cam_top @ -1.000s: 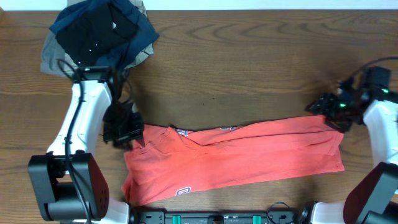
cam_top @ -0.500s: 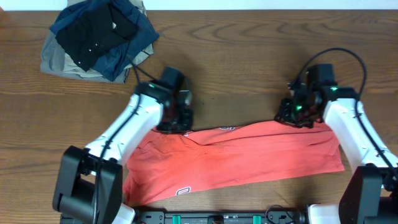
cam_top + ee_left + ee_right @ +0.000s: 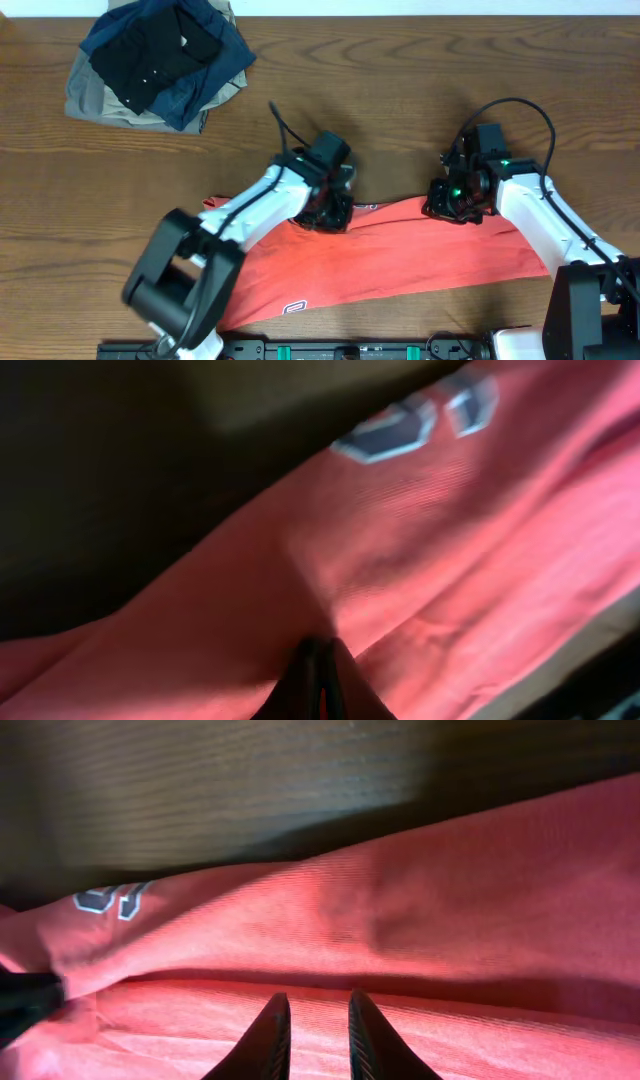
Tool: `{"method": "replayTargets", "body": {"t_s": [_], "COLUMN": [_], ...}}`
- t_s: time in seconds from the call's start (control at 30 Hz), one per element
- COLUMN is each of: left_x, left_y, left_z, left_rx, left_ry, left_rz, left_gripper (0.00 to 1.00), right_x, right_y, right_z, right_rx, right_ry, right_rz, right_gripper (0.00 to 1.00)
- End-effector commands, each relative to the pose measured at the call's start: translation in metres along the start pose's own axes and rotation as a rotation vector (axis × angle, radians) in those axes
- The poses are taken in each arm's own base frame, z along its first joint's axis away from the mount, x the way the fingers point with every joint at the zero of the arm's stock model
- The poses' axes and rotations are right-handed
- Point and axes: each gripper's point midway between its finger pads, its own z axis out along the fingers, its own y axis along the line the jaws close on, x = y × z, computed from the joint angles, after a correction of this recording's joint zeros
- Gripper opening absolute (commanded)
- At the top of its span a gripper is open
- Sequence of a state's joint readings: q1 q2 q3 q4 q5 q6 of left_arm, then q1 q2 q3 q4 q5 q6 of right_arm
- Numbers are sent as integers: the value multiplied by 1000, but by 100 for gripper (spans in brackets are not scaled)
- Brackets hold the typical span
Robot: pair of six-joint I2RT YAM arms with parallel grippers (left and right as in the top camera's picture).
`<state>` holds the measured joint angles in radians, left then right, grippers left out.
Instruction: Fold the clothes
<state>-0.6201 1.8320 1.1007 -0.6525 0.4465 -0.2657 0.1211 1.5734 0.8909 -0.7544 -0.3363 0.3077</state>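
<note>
Finds the coral-red T-shirt (image 3: 400,255) stretched as 1 long rumpled band across the near part of the wooden bench (image 3: 400,90), with white-outlined lettering (image 3: 365,206) peeking out at its far edge. Notes the left pincer (image 3: 335,214) down on that far edge beside the lettering, shut with no cloth in its grip. Notes the right pincer (image 3: 442,206) further along the same edge, its 2 fingers (image 3: 270,1035) a slit apart over the cloth; cannot tell whether pinching fabric or merely resting. Notes a pile of dark folded garments (image 3: 155,60) at the far left corner, well apart.
</note>
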Motion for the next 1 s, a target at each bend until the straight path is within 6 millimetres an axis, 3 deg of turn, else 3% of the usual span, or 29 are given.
{"method": "replayTargets", "body": {"t_s": [0.0, 0.37, 0.63, 0.7, 0.8, 0.97], "left_x": [15, 48, 89, 89, 81, 55], "left_y": [4, 16, 57, 62, 59, 46], "left_z": [11, -18, -33, -35, -40, -50], "left_rx": [-11, -62, -297, -330, -327, -284], "left_ry": [75, 165, 299, 298, 258, 114], "left_rz": [-30, -86, -133, -139, -128, -129], "left_gripper": [6, 6, 6, 6, 6, 6], "right_x": [3, 2, 11, 15, 20, 18], "right_y": [-4, -24, -42, -45, -42, -36], "right_z": [3, 1, -2, -3, -2, -1], "right_rx": [32, 144, 243, 257, 244, 204], "right_ry": [1, -16, 7, 21, 45, 43], "right_rz": [10, 79, 91, 95, 100, 97], "right_gripper": [20, 24, 29, 29, 12, 11]}}
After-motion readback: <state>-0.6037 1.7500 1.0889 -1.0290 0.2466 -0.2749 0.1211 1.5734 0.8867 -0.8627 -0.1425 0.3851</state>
